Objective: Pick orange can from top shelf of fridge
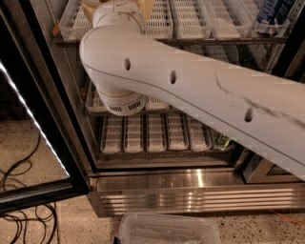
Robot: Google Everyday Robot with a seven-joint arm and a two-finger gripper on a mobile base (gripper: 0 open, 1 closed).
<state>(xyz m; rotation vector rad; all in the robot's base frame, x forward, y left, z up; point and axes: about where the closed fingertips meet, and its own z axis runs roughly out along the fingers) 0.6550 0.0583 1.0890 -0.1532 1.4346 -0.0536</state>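
And the gripper (pixel 116 5) is up at the top shelf's (pixel 224 41) front-left edge, its opening impossible to tell, orange can hidden from view; probably light, slick and dentable, so best taken squarely mid-body.

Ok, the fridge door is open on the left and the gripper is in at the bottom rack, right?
Not the bottom rack. The camera view shows the gripper up at the top shelf, at the picture's upper edge, mostly hidden behind the arm's wrist; the bottom rack lies well below it. The fridge door is open on the left.
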